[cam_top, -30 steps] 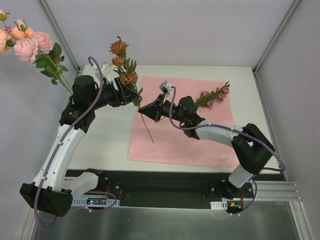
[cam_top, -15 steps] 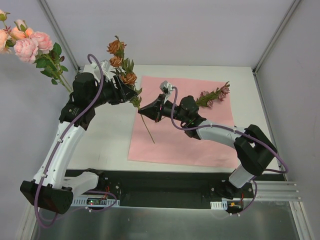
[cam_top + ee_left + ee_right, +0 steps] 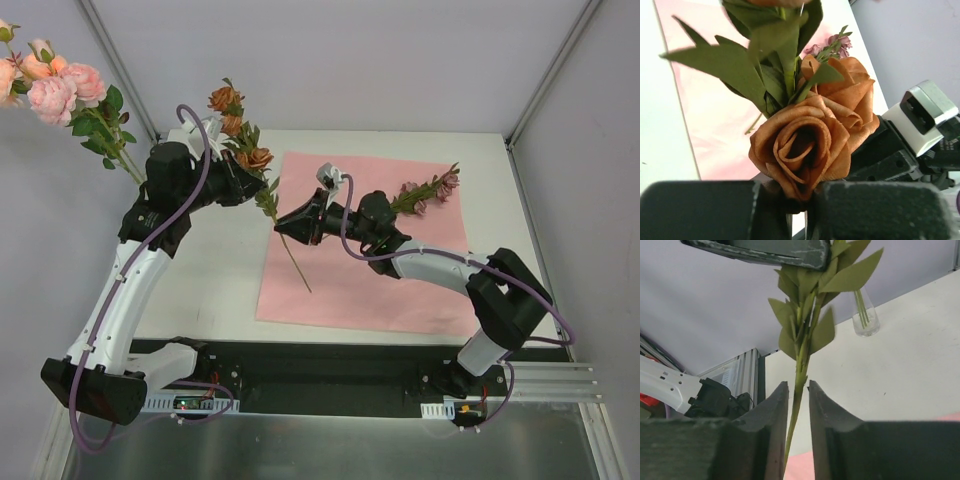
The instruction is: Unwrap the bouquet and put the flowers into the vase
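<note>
A white table [image 3: 215,270] carries a flat sheet of pale pink paper [image 3: 400,280], spread open on its right half, so the unwrapping looks done. Above the paper's left edge the two arms meet on one long spray of rust-orange roses [image 3: 258,158] with green leaves. Its long axis slants, with the blooms up toward the far left and the bare stem end down toward the near right, over the paper.

The left gripper [image 3: 254,187] has the spray just under the lowest bloom, its black pads pressed together on the stem. The right gripper [image 3: 799,386] sits lower on the same stem. Its two fingers stand a little apart, and the stem runs up through the gap without being squeezed, as far as I can see.

A mauve spray [image 3: 425,190] lies apart on the paper's far right. A bunch of peach-pink roses [image 3: 55,85] rises at the far left corner. The small clear glass vase [image 3: 865,315] holds thin green stems. I judge it stands over on the left arm's side, so that arm is nearer for the carry. The stem's foot points away from the vase and would have to swing round and down before it goes in.
</note>
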